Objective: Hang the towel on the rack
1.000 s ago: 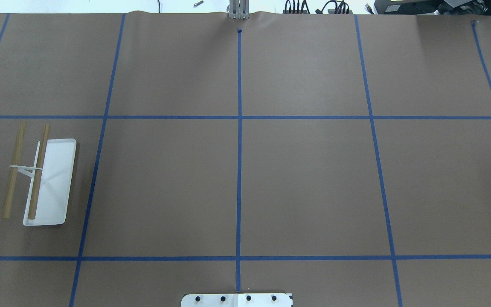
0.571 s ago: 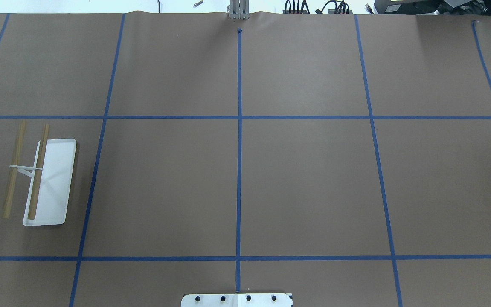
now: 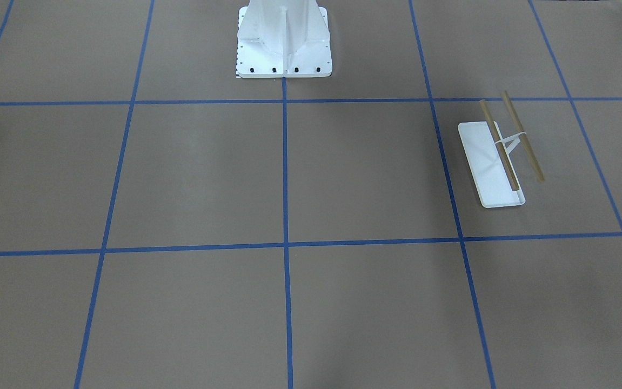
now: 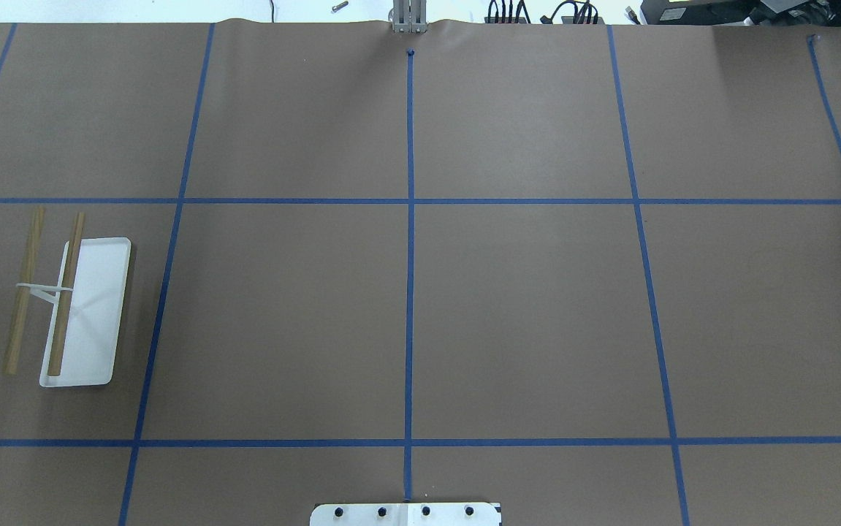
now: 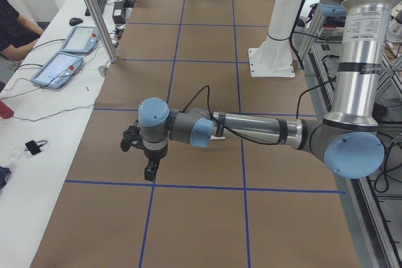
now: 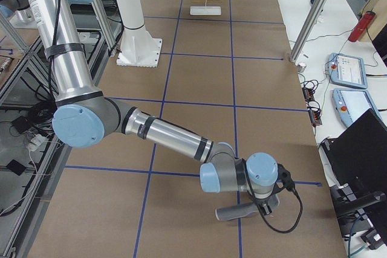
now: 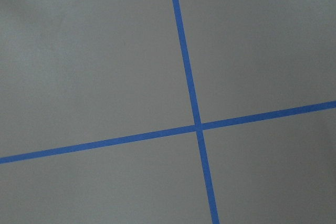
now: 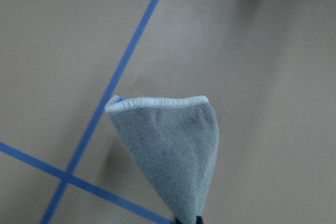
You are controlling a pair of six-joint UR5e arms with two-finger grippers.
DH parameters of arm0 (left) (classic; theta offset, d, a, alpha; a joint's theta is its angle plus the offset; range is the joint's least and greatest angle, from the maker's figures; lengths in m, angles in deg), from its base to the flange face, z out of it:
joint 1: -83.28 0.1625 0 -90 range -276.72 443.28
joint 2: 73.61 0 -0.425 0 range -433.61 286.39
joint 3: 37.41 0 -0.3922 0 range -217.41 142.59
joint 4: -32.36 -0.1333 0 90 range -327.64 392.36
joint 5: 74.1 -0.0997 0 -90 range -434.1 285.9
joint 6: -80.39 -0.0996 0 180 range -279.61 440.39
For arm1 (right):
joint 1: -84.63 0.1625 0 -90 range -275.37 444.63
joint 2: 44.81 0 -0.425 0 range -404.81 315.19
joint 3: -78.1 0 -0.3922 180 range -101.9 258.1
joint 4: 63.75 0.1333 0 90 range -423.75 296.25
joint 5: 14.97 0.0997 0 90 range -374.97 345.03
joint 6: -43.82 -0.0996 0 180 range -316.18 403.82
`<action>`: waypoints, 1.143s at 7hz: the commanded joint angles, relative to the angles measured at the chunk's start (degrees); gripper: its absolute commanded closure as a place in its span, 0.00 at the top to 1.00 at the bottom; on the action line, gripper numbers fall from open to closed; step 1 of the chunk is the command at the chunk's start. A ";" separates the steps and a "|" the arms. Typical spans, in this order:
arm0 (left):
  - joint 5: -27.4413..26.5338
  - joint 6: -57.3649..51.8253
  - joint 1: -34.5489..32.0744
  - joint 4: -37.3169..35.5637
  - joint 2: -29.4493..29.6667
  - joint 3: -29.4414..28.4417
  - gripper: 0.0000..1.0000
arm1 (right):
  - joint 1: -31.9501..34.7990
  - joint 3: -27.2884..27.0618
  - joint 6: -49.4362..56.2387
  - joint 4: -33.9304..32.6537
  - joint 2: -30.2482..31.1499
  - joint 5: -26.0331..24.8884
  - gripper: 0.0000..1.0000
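The rack (image 4: 84, 307) stands at the table's left with its white tray base and two tan rods; it also shows in the front-facing view (image 3: 497, 156) and far off in the exterior right view (image 6: 205, 4). The towel (image 8: 173, 150), grey face showing with a light stitched edge, hangs from my right gripper (image 8: 186, 220), which is shut on one corner of it. In the exterior right view the towel (image 6: 237, 212) is low over the table's right end under the right gripper (image 6: 264, 205). My left gripper (image 5: 149, 172) points down at bare table near the left end; I cannot tell if it is open.
The white bolted pedestal (image 3: 283, 38) stands at the robot's side of the table, at the middle. A side bench with tablets (image 5: 59, 67) and an operator (image 5: 12, 23) runs along the far edge. Metal posts (image 6: 311, 13) rise at that edge.
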 commanded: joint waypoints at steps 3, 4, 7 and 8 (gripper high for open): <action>4.77 26.73 11.42 -0.46 14.23 -0.53 0.98 | -14.61 -38.03 -11.31 -27.26 -2.91 0.72 0.00; 4.77 35.17 15.89 -0.38 19.15 -0.88 0.98 | -19.87 -42.79 -21.23 -27.19 -3.54 0.46 0.00; 4.68 60.33 25.85 0.58 30.60 -0.44 0.98 | -30.96 -51.07 -39.64 -26.58 -6.70 -1.20 0.00; 4.59 67.78 27.52 3.11 33.94 -1.31 0.98 | -35.26 -53.71 -45.00 -26.40 -7.50 -4.08 0.00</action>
